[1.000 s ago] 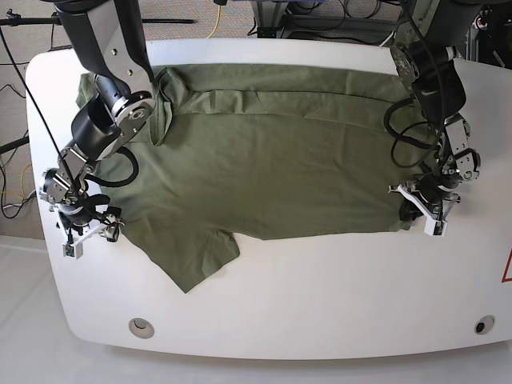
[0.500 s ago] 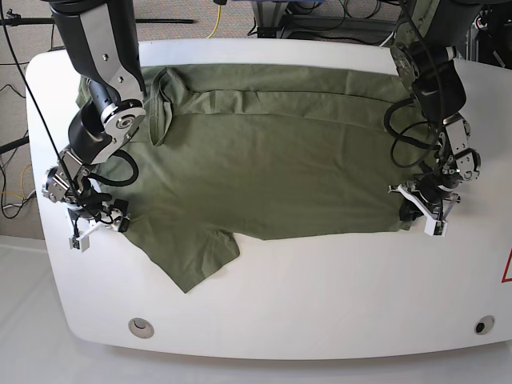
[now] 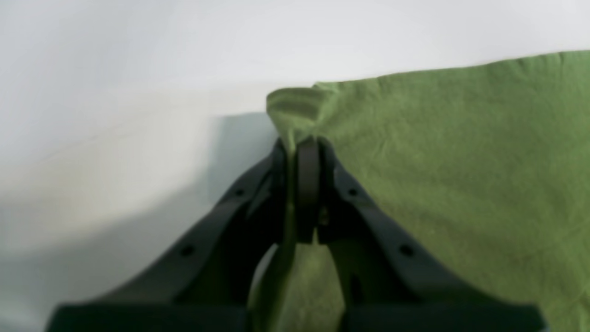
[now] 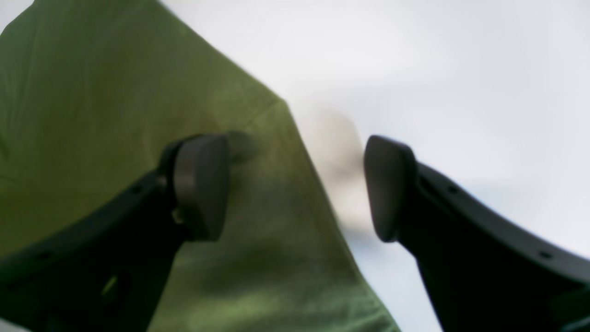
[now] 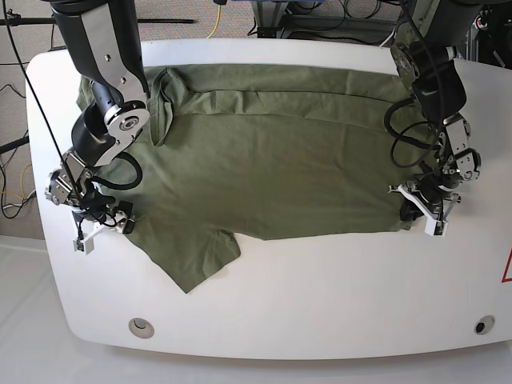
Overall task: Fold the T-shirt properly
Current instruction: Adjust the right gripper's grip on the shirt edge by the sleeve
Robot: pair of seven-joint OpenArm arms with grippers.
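The olive-green T-shirt [image 5: 272, 160] lies spread flat on the white table [image 5: 336, 280], one short sleeve [image 5: 200, 256] pointing toward the front edge. At the shirt's right side my left gripper [image 5: 418, 210] is shut on the near hem corner. In the left wrist view the left gripper [image 3: 302, 144] pinches a raised fold of the T-shirt [image 3: 461, 161]. My right gripper [image 5: 101, 227] stands open at the shirt's left edge. In the right wrist view the right gripper [image 4: 295, 184] straddles the edge of the T-shirt [image 4: 92, 115], one finger above cloth, the other above bare table.
Two round holes [image 5: 142, 326] [image 5: 482, 325] sit near the table's front edge. Cables [image 5: 320, 12] and floor lie beyond the far edge. A red mark [image 5: 507, 268] shows at the right border. Bare table runs along the front below the shirt.
My right gripper has moved a little rightward onto the shirt's left edge, still open. The left gripper and the shirt corner it holds have not moved.
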